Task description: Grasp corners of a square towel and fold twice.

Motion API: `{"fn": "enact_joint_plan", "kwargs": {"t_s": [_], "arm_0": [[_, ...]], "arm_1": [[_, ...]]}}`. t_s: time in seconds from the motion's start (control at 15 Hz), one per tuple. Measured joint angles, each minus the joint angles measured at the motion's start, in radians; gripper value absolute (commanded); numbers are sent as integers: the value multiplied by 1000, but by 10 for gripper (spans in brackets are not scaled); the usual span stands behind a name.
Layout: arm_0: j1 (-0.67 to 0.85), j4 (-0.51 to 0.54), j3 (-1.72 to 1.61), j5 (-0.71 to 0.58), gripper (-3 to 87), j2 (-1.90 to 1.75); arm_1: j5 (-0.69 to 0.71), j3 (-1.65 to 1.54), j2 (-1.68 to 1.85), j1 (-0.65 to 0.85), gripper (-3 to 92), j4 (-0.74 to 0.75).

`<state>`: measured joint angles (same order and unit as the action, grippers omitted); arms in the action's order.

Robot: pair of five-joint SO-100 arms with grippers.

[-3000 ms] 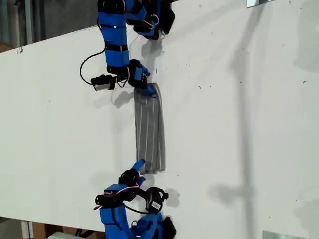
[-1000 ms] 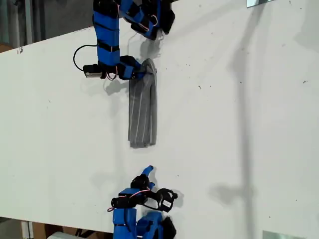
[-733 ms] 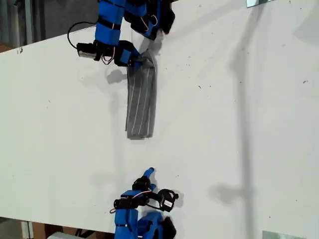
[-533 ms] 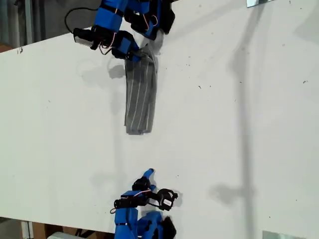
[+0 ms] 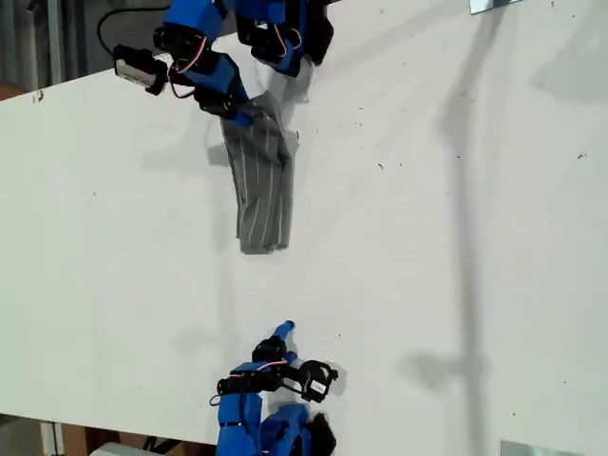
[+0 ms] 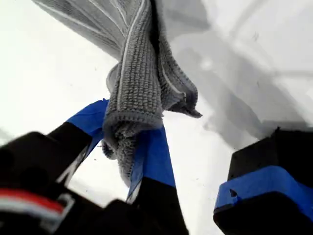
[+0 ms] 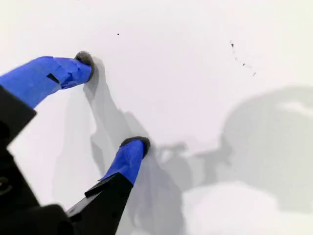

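The towel [image 5: 261, 190], grey with thin white stripes, is folded into a narrow strip on the white table [image 5: 427, 237] in the upper middle of the exterior view. My first gripper [image 5: 242, 116] is shut on the strip's upper end and holds it raised, while the lower end lies flat. The first wrist view shows bunched towel [image 6: 134, 93] pinched in my first gripper [image 6: 128, 125]. My second gripper [image 5: 282, 330] sits near the exterior view's bottom edge, well away from the towel. Its wrist view shows my second gripper [image 7: 111, 100] open over bare table.
The first arm's base [image 5: 285, 33] stands at the exterior view's top edge, just beyond the towel. Metal brackets sit at the top right [image 5: 494, 5] and bottom right [image 5: 532, 448] of that view. Dark floor shows past the table's top edge.
My first gripper has risen toward the exterior view's top left with the towel's end, and the strip slid away from my second gripper. My second gripper drew back, then held still.
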<state>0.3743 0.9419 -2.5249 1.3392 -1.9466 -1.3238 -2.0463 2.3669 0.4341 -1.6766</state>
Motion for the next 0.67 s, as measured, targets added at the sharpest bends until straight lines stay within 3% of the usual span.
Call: {"fn": "enact_joint_plan", "kwargs": {"t_s": [0.27, 0.47, 0.67], "arm_0": [[0, 0, 0, 0, 294, 0], [0, 0, 0, 0, 294, 2], [0, 0, 0, 0, 294, 2]], "arm_1": [[173, 207, -256, -3, -1, 64], [304, 505, -634, -84, -1, 57], [351, 753, -900, -115, -1, 49]]}}
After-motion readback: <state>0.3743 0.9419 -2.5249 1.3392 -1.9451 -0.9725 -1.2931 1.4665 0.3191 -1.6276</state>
